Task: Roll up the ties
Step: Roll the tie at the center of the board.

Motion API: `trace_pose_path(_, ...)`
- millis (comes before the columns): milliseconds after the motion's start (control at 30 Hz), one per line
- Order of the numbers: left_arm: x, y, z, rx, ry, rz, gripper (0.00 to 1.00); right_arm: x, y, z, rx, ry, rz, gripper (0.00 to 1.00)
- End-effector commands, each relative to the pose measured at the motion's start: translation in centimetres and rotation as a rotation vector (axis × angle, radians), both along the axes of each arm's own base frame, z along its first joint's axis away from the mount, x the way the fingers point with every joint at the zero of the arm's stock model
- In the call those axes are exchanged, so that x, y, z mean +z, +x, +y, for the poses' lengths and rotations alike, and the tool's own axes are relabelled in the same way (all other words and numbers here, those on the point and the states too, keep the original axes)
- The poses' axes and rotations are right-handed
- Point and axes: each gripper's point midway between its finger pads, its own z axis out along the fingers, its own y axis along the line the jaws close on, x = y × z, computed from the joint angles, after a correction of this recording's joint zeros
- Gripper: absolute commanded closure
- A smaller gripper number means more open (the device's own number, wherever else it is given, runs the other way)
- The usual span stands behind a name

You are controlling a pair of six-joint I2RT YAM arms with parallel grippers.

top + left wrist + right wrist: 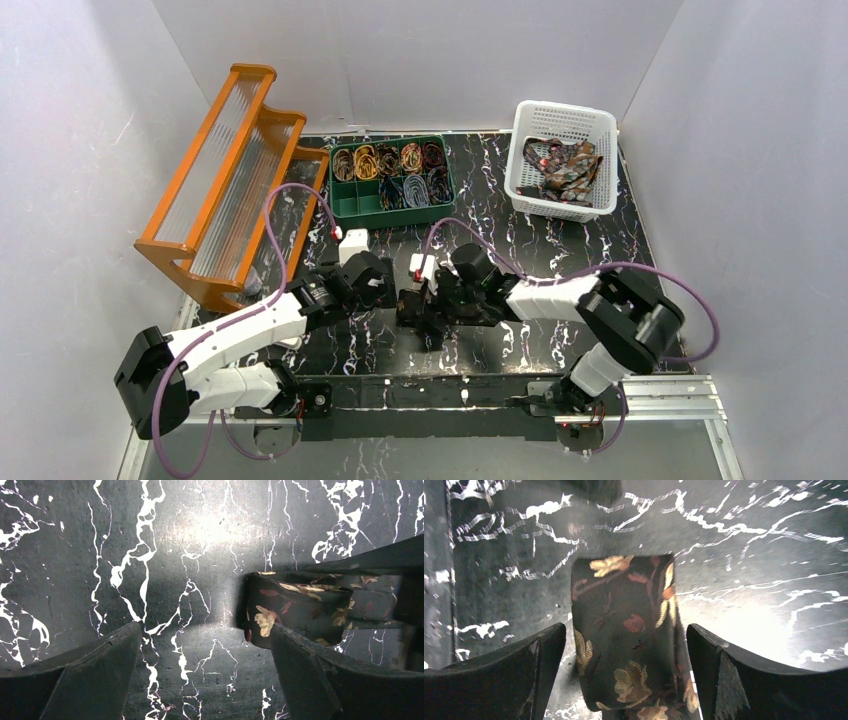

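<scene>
A dark brown tie (624, 625) with gold and red flowers lies partly rolled on the black marble table (749, 615). My right gripper (624, 630) is open, one finger on either side of the roll, with a gap showing on each side. In the left wrist view the same tie (300, 607) lies just past my right fingertip (280, 635). My left gripper (204, 630) is open over bare table with nothing between its fingers. From above, the left gripper (388, 290) and right gripper (418, 305) meet near the table's middle.
At the back stands a green tray (392, 208) holding several rolled ties. To the back right is a white basket (560, 118) of loose ties. An orange rack (230, 170) fills the back left. Purple cables (290, 190) loop over both arms.
</scene>
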Motion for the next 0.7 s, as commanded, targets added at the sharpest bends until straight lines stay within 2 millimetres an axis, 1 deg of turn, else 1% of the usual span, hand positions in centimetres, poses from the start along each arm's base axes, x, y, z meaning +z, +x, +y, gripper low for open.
trace_pose_path(0,-0.6,-0.3,0.1,0.010,-0.034,0.008,0.02,6.3,1.2,0.7,-0.093,0.142,-0.050,0.01)
trace_pose_path(67,-0.7,-0.4,-0.2,0.007,-0.053,0.008,0.02,8.1,0.9,0.2,-0.160,0.193,-0.011,0.01)
trace_pose_path(100,-0.8,-0.4,-0.3,0.006,-0.061,0.009,0.02,8.6,0.8,-0.3,-0.203,0.207,0.016,0.01)
trace_pose_path(167,-0.9,-0.5,-0.5,0.001,-0.075,0.012,0.02,9.1,0.8,-1.6,-0.370,0.238,0.135,0.01)
trace_pose_path(267,-1.5,-0.4,-0.8,-0.001,-0.092,0.027,0.02,7.9,0.8,-4.0,-0.648,0.212,0.353,0.01)
trace_pose_path(367,-2.1,-0.3,-1.2,-0.002,-0.111,0.040,0.02,5.6,0.8,-6.6,-0.934,0.140,0.537,0.02)
trace_pose_path(400,-2.3,-0.4,-1.3,-0.003,-0.118,0.046,0.02,5.3,0.2,-6.9,-0.976,0.127,0.597,0.04)
trace_pose_path(433,-2.6,-0.4,-1.5,-0.004,-0.125,0.053,0.02,5.3,-0.4,-6.7,-0.974,0.135,0.656,0.07)
trace_pose_path(467,-2.7,-0.4,-1.6,-0.001,-0.128,0.057,0.02,5.4,-0.6,-6.5,-0.990,0.160,0.694,0.11)
trace_pose_path(533,-2.9,-0.4,-1.8,-0.003,-0.142,0.061,0.02,5.3,-0.8,-6.4,-1.016,0.193,0.745,0.16)
trace_pose_path(600,-2.9,-0.3,-2.2,-0.014,-0.168,0.062,0.02,4.8,-0.5,-6.4,-1.042,0.199,0.770,0.25)
trace_pose_path(667,-3.0,-0.3,-2.4,-0.023,-0.177,0.072,0.01,4.5,-0.2,-6.3,-1.064,0.203,0.792,0.31)
